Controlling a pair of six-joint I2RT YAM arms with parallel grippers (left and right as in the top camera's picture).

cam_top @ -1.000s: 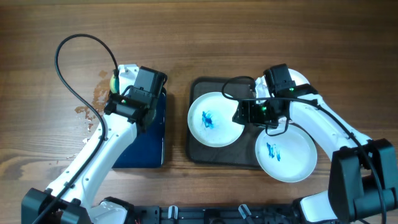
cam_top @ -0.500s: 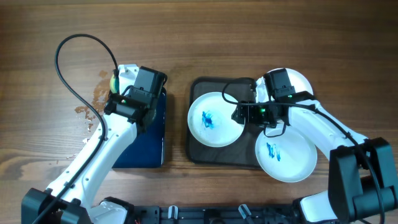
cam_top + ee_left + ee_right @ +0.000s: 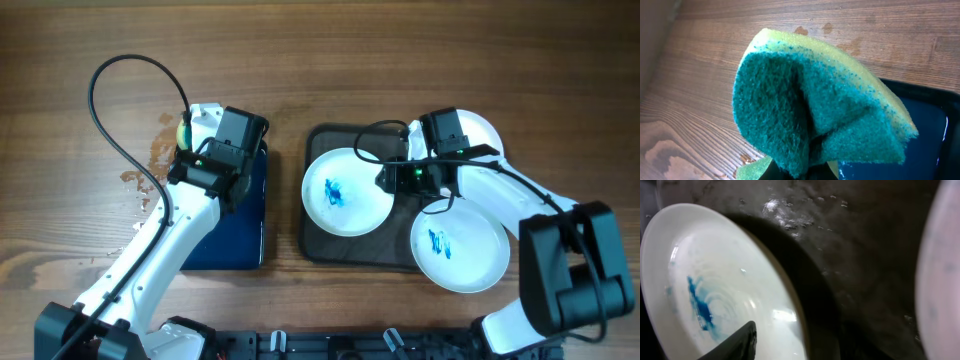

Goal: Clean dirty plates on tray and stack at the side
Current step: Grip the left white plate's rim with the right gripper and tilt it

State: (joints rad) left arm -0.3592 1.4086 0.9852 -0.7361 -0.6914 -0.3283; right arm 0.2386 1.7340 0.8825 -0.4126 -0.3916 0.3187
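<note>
1. Tray [image 3: 318,140]: dark, with rounded corners, at centre-right of the table [image 3: 60,60]. Its floor shows a wet sheen in the right wrist view.
2. Plates: three, white.
   - The first plate [image 3: 345,192] lies on the tray's left half, with a blue smear in its well.
   - The second plate [image 3: 460,247], also smeared, laps over the tray's near rim.
   - The third plate [image 3: 487,127] is mostly hidden behind the right arm.
3. Right gripper [image 3: 392,180]: at the first plate's right rim, with one finger [image 3: 735,342] over the inner slope. The rim is not yet pinched.
4. Left gripper [image 3: 799,175]: closed on a folded sponge [image 3: 815,110], green scouring face toward the wrist camera. It is held beside the far corner of the dark-blue tray [image 3: 250,230], well apart from the plates.
5. Step in hand, as judged: securing the first plate for wiping. To do it well:
   - Seat the rim deep between the fingers before lifting.
   - Keep the plate level.
   - Carry the smear toward the sponge rather than dragging the plate across its neighbour.
</note>
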